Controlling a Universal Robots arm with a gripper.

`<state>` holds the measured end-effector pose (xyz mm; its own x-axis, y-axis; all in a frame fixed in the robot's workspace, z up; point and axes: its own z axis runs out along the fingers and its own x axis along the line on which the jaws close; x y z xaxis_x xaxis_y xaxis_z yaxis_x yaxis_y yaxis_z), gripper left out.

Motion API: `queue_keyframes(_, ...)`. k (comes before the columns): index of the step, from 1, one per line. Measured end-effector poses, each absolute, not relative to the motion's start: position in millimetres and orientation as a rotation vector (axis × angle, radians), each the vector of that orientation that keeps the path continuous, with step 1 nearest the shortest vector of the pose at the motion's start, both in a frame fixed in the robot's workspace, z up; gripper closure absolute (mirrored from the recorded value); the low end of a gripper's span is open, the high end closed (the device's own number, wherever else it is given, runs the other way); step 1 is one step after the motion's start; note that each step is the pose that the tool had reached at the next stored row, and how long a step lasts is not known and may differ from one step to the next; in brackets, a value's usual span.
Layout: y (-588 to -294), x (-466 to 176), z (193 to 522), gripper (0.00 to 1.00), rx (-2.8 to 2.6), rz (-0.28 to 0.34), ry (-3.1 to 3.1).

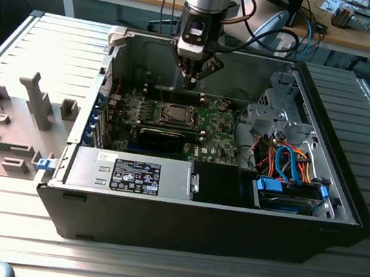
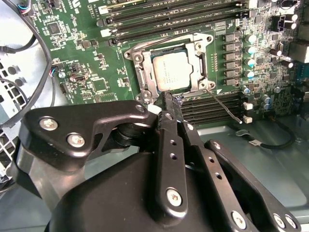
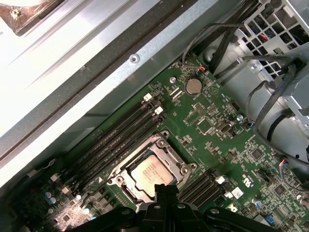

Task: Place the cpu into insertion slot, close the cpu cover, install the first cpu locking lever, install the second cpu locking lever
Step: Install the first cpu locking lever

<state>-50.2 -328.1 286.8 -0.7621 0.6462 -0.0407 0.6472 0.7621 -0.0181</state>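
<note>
Gripper: hovering inside the open case, fingers pinching together on nothing.
Cpu: sitting in the insertion slot, silver top facing up, just beside the fingertips.
Cpu cover: lying flat around the chip.
Locking lever: sticking out over the memory slots.

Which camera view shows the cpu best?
The second wrist view: the cpu shows large, almost whole, inside the cpu cover. In the first wrist view the gripper hides one corner; in the exterior view it is far and small.
</note>
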Motion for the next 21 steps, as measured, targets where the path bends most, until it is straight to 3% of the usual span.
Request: queue_keyframes(21, -328.1, -50.2, 286.9, 0.89, 0.972, -0.047, 2.952)
